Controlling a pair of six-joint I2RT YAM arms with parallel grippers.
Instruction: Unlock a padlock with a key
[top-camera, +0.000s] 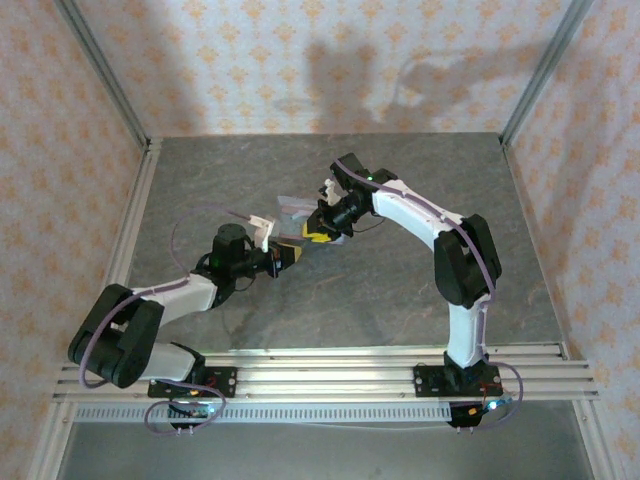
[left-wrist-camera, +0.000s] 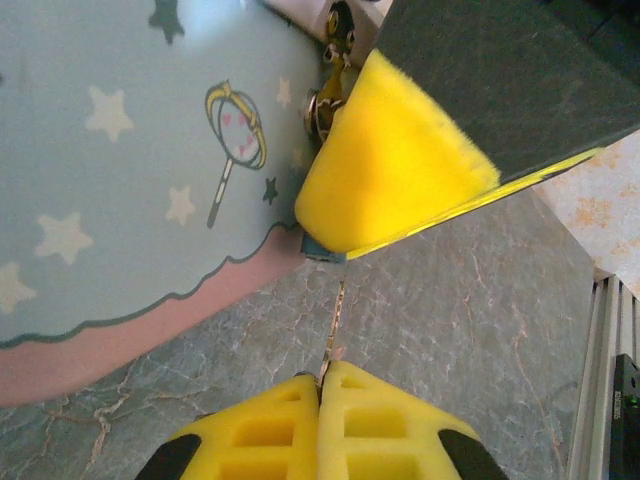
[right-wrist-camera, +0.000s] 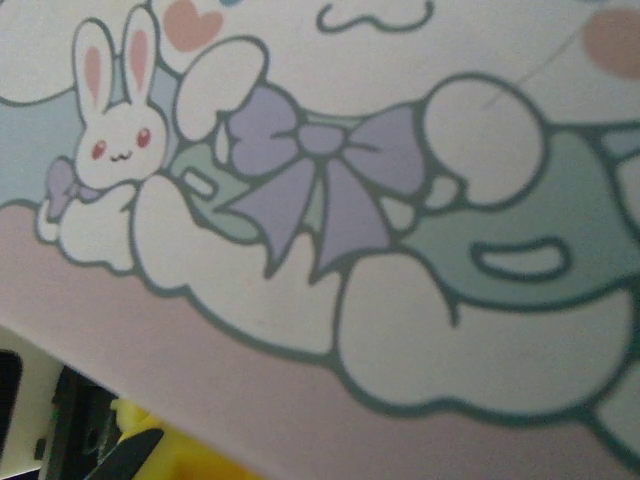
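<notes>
Just ahead of the left gripper (left-wrist-camera: 320, 390), clenched on the head of the thin, stiff, likely slippery key (left-wrist-camera: 335, 320), the tiny light padlock (left-wrist-camera: 322, 252) peeks beneath the right gripper (top-camera: 320, 236), whose grip I cannot tell.

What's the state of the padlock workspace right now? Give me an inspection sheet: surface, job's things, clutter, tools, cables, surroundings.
surface: grey stone-patterned table.
job's things: thin key pinched in the left tool, pointing toward the small dark-blue padlock, which is mostly hidden by a yellow finger of the right tool.
clutter: light-blue cartoon tin next to both tools; nothing else seen.
tools: left tool shut on the key; right tool against the tin's clasp, grip unclear.
cables: purple cable loops off the left arm.
surroundings: patterned walls; metal rail at the near edge.
</notes>
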